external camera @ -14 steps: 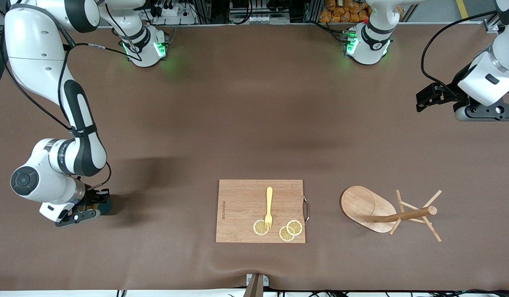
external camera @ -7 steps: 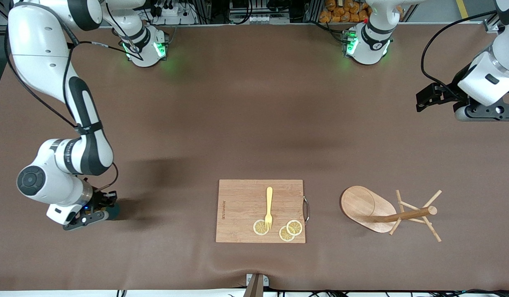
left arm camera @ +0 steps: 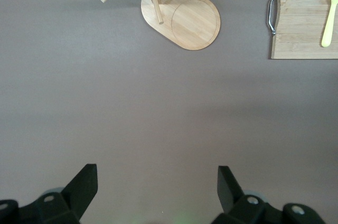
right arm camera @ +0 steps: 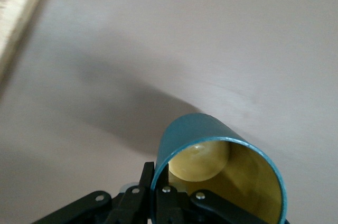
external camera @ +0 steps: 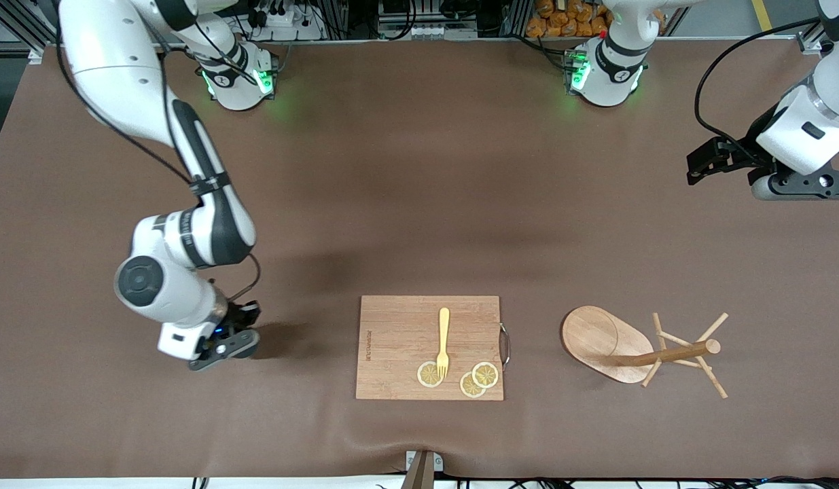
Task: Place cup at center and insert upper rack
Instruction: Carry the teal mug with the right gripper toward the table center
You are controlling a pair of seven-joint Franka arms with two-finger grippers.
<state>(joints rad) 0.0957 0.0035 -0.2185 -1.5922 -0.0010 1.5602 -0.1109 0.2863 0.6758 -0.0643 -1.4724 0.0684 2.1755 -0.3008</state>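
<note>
The cup (right arm camera: 196, 135), dark teal with a yellowish inside, hangs tilted from my right gripper (right arm camera: 158, 180), which is shut on its rim, one finger inside and one outside. In the front view the right gripper (external camera: 233, 337) is low over the table beside the cutting board, toward the right arm's end, and it hides the cup there. The upper rack (external camera: 636, 348) stands upright on the table, its oval base (left arm camera: 182, 15) flat and its post with the pegs rising from it. My left gripper (left arm camera: 158, 183) waits open and empty above the table at the left arm's end (external camera: 706, 163).
A wooden cutting board (external camera: 399, 339) lies at the table's middle near the front camera, carrying a yellow fork (external camera: 443, 339) and lemon slices (external camera: 478, 379). Its metal handle (external camera: 506, 345) faces the standing rack.
My right arm has carried the cup sideways toward the cutting board, from near the right arm's end of the table. The left arm and the rack have not moved.
</note>
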